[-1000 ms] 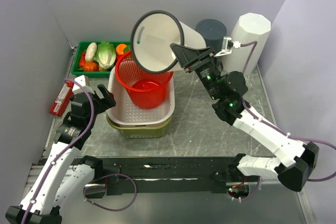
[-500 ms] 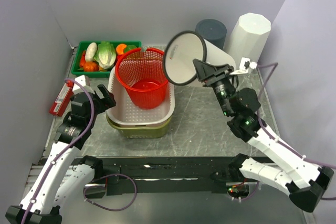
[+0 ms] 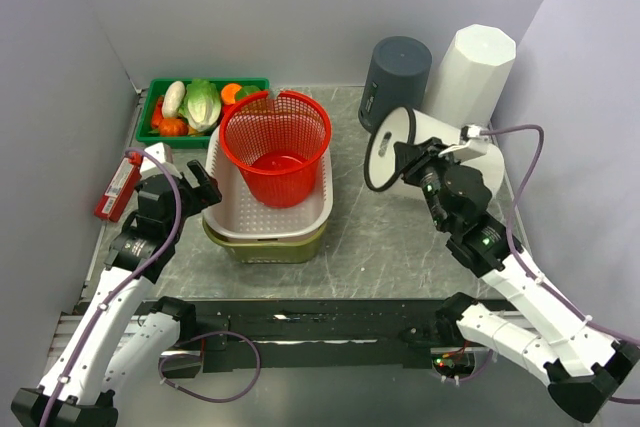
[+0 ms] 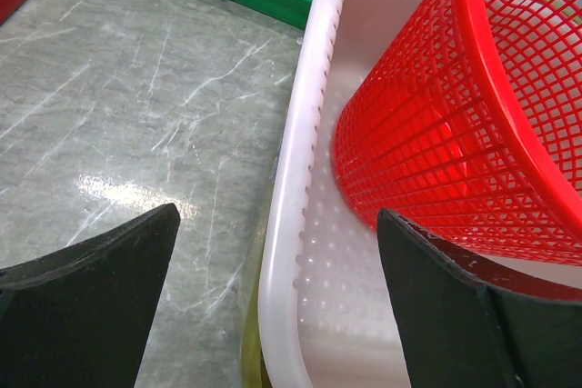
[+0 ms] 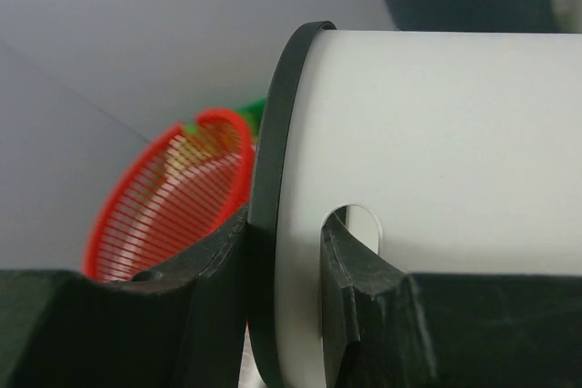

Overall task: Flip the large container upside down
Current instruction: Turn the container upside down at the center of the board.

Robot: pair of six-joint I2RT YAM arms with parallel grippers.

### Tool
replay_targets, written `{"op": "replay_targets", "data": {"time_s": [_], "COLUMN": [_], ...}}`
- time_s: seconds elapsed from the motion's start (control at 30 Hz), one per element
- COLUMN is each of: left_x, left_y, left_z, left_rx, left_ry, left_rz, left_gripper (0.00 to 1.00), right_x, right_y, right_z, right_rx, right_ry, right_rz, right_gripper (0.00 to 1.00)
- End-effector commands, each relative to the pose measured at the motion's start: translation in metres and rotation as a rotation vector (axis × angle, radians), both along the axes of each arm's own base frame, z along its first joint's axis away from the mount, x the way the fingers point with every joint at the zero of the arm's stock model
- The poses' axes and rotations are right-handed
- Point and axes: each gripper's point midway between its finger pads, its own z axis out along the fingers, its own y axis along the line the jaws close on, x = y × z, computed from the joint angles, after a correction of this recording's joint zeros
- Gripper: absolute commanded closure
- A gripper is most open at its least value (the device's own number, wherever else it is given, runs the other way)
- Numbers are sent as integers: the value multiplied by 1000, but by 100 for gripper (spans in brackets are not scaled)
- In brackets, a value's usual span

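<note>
The large container (image 3: 420,130) is a white bin with a black rim. It lies on its side right of the centre, mouth facing left, high over the table. My right gripper (image 3: 413,169) is shut on its rim, one finger inside the mouth and one through a handle slot in the wall, as the right wrist view (image 5: 286,233) shows on the container (image 5: 436,152). My left gripper (image 3: 200,187) is open and empty. Its jaws straddle the left rim of the white perforated tub (image 4: 291,188).
A red mesh basket (image 3: 275,142) stands in the white tub (image 3: 318,212), which sits on an olive tub (image 3: 270,249). A green tray of vegetables (image 3: 200,102) is at the back left. A dark grey bin (image 3: 395,67) and a white octagonal bin (image 3: 470,67) stand at the back right. A red box (image 3: 117,187) lies at the far left.
My right arm has carried the white container from above the red basket down and to the right, its mouth still facing left. The left arm has not moved.
</note>
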Motion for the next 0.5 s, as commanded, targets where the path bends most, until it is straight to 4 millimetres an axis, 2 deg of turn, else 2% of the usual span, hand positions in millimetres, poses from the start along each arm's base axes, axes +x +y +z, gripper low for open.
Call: {"op": "replay_targets", "data": {"time_s": [0.0, 0.27, 0.47], "left_x": [5, 5, 5], "left_y": [-2, -1, -1], "left_z": [10, 9, 9], "left_rx": [-12, -10, -9], "left_ry": [-37, -33, -36], "left_rz": [-4, 2, -2], "left_gripper": [4, 4, 4], "right_x": [-1, 5, 9], "right_y": [-16, -22, -25], "right_z": [-2, -39, -56], "right_rx": [-149, -348, -505], "right_ry": [28, 150, 220], "right_rz": [-41, -55, -43], "right_gripper": [90, 92, 91]}}
